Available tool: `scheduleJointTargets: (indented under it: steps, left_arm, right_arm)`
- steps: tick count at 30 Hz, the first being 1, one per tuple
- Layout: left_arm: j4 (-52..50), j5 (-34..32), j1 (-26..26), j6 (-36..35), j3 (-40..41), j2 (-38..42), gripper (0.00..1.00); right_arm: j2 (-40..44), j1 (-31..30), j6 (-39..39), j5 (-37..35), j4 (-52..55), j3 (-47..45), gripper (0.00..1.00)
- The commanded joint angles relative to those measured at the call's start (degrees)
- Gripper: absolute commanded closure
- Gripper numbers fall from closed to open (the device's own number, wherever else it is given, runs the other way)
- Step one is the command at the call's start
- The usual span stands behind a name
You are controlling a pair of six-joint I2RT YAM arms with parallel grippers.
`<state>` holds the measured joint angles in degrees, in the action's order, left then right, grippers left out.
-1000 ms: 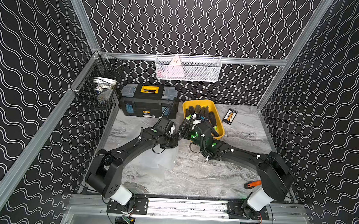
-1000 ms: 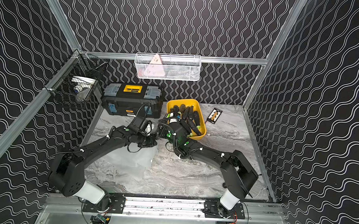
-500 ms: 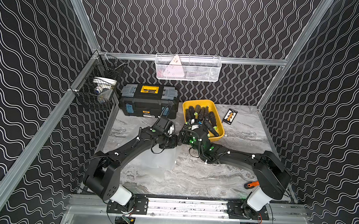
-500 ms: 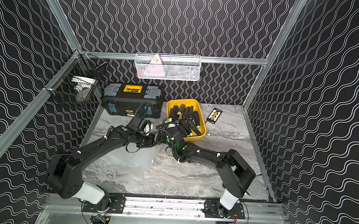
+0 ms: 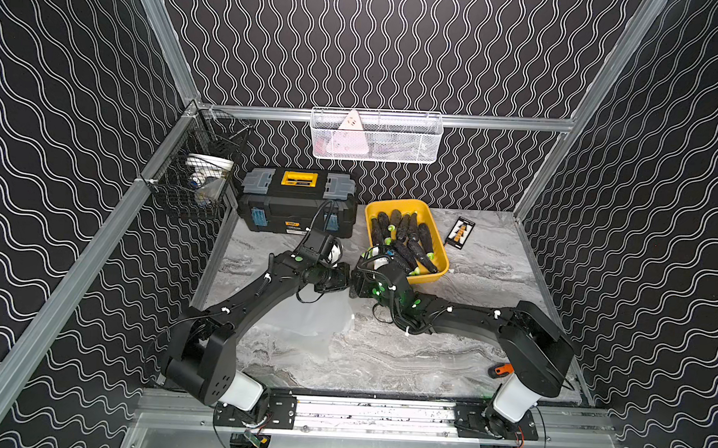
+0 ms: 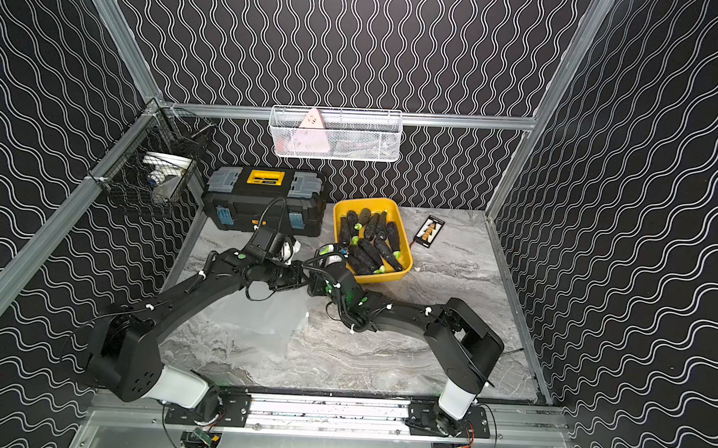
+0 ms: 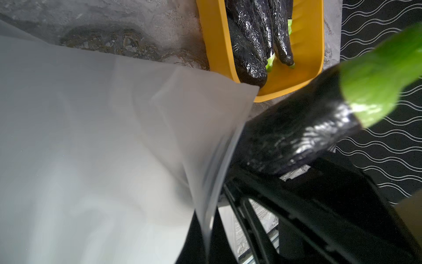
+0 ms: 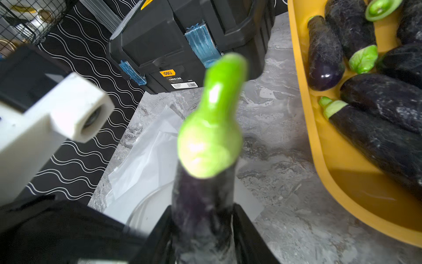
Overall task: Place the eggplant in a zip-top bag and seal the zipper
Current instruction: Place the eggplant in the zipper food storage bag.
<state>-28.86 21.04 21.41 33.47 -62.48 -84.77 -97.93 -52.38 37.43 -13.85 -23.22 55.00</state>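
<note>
A dark purple eggplant (image 8: 205, 201) with a green stem (image 8: 210, 137) stands between the fingers of my right gripper (image 8: 202, 217), which is shut on it. The clear zip-top bag (image 5: 303, 318) lies on the marble table, its top edge lifted and pinched in my shut left gripper (image 7: 205, 237). In the left wrist view the eggplant (image 7: 296, 137) hangs just outside the bag's raised edge (image 7: 228, 141). Both grippers meet nearly tip to tip in a top view, left gripper (image 5: 344, 280) beside right gripper (image 5: 355, 285). Whether the bag's mouth is open is hidden.
A yellow tray (image 5: 396, 202) with several more eggplants sits just behind the right gripper. A black toolbox (image 5: 297, 205) stands at the back left, a black wire basket (image 5: 196, 184) on the left rail, a white basket (image 5: 375, 136) on the back wall. A small card (image 5: 459, 232) lies by the tray.
My right arm has lowered the eggplant at the bag's lifted edge. The left gripper has kept its hold on the bag.
</note>
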Motion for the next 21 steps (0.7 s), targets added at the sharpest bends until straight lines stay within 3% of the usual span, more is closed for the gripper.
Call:
scheduleJointTargets:
  steps: [1, 13, 21]
  left_arm:
    - [3.23, 3.05, -0.31, 1.87, 1.20, 0.40, 0.99]
    - [3.41, 7.40, -2.78, 2.21, 1.57, 1.66, 0.99]
    - [3.74, 12.67, -5.82, 3.56, 0.78, 3.60, 0.99]
  right_arm:
    - [0.64, -0.09, 2.59, 1.01, -8.45, -1.29, 0.60]
    - [2.18, -0.09, 6.95, -2.91, -22.93, -5.72, 0.59]
    - [3.72, -0.33, 4.60, -3.46, -22.70, -4.90, 0.57]
